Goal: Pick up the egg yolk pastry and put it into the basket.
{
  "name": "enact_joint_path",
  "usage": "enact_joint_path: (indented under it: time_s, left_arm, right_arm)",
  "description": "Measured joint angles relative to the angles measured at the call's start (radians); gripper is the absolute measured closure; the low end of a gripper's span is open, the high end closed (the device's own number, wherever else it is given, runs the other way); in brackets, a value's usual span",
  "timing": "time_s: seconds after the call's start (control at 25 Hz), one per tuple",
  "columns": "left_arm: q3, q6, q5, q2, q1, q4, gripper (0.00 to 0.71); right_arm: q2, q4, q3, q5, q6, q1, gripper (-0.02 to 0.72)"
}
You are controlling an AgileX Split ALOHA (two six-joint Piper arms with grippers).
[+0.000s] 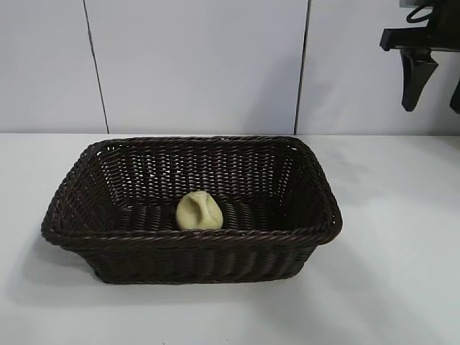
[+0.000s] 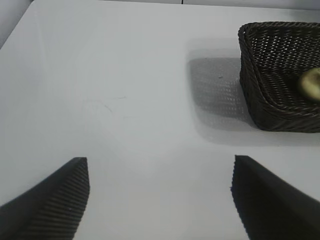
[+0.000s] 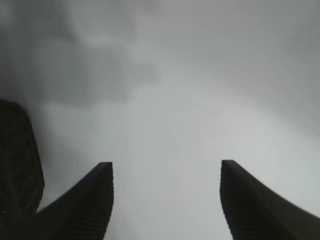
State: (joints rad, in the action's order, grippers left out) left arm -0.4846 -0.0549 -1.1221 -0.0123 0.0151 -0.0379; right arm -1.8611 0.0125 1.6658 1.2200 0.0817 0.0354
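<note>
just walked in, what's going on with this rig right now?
The egg yolk pastry already sits inside the basket, near its front wall, so the placing looks done. The right gripper hangs high at the upper right of the exterior view, well clear of the basket, open and holding nothing. The left gripper is open too, parked over bare table off to one side of the basket, touching nothing.

Black throughout: 2 tapering, wedge-shaped fingers (image 2: 55, 200) with fine ribbed inner faces; boxy black bracket above right gripper (image 1: 435, 79), possibly trailing a cable.
</note>
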Motion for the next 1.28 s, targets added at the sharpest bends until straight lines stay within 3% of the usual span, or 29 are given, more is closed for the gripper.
enact_joint_path:
  time_s: [0.24, 0.64, 1.0, 1.28]
  left_arm:
    - [0.0, 0.0, 0.0, 0.0, 0.0, 0.0, 0.139]
    - [0.0, 0.0, 0.0, 0.0, 0.0, 0.0, 0.139]
    - [0.0, 0.0, 0.0, 0.0, 0.0, 0.0, 0.139]
    - [0.0, 0.0, -0.001, 0.0, 0.0, 0.0, 0.139]
  right_arm:
    - [0.178, -0.012, -0.204, 0.0, -0.015, 0.0, 0.251]
    - [0.577, -0.02, -0.718, 0.0, -0.027, 0.0, 0.251]
    - [0.953, -0.02, -1.069, -0.124, -0.045, 0.0, 0.251]
    - [1.244, -0.021, -1.195, -0.156, -0.048, 0.0, 0.251]
